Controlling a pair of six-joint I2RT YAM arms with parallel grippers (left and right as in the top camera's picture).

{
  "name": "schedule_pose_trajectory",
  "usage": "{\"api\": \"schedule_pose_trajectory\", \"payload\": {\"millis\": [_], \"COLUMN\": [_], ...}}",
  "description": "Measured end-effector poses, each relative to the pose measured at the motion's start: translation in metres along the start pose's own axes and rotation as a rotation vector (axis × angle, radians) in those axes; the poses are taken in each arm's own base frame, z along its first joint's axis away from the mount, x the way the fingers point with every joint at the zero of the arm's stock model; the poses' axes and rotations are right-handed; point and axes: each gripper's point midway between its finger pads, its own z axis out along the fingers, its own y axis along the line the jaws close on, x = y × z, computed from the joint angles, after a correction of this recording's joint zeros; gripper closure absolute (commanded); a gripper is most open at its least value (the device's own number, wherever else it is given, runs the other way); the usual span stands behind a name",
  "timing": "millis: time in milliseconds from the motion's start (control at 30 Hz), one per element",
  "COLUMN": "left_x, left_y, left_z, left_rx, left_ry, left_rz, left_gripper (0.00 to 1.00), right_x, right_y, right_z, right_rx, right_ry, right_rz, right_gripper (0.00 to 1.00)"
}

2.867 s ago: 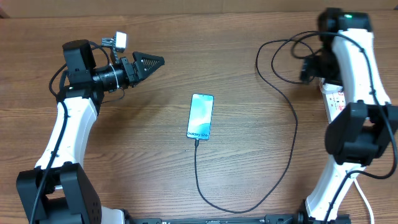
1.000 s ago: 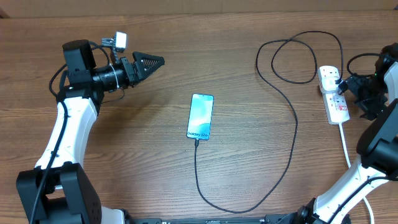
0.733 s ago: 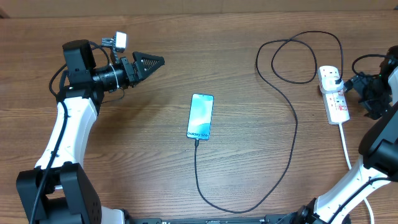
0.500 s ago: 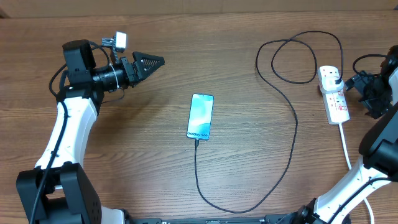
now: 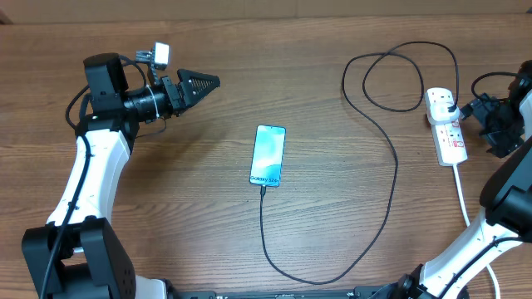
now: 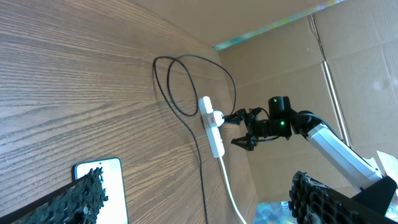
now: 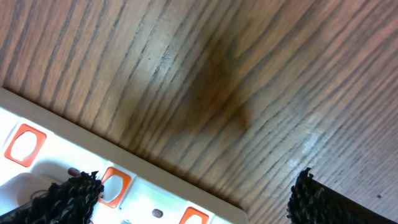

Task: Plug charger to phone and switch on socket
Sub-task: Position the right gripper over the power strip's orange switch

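**A:** Where's the phone?

**B:** The phone (image 5: 268,155) lies flat near the middle of the table (image 5: 332,100), with its screen lit blue-teal and facing up. The charger (image 5: 391,191) has its small connector tip seated in the phone's near edge.

**A:** And the rest of that cable?

**B:** It runs toward the robot and sweeps round to the right. Then it goes up the table into a loose loop and ends in a white plug (image 5: 452,102) at the far end of the power strip (image 5: 446,133). The strip lies at the right edge of the table, and its thick white cord (image 5: 461,195) trails toward the robot.

**A:** Are the switches on?

**B:** They are too small to read from overhead. The right wrist view shows orange-red ones, but I cannot tell their position.

**A:** What about the left fingers?

**B:** The left fingers (image 5: 204,82) are spread wide and hold nothing. They hang over bare wood at the far left, well apart from the phone.

**A:** And the right?

**B:** The right fingers (image 5: 492,124) are also spread wide and empty. They sit just beside the strip's outer side, near the plug. I cannot tell whether a tip touches it.
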Motion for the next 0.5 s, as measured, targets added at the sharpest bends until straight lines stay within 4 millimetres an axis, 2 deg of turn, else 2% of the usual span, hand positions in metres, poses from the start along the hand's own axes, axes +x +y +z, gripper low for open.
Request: {"api": "schedule_pose_trajectory", "payload": {"millis": [267, 500], "left_x": [0.000, 0.000], "left_y": [0.000, 0.000], "left_z": [0.000, 0.000], "left_rx": [0.000, 0.000], "left_ry": [0.000, 0.000], "left_rz": [0.000, 0.000], "left_gripper": [0.00, 0.00], "right_x": [0.006, 0.002], "right_y": [0.000, 0.001], "right_z": [0.018, 0.022], "right_rx": [-0.016, -0.027], "right_ry": [0.001, -0.018], "right_rz": [0.005, 0.013], "right_gripper": [0.00, 0.00]}}
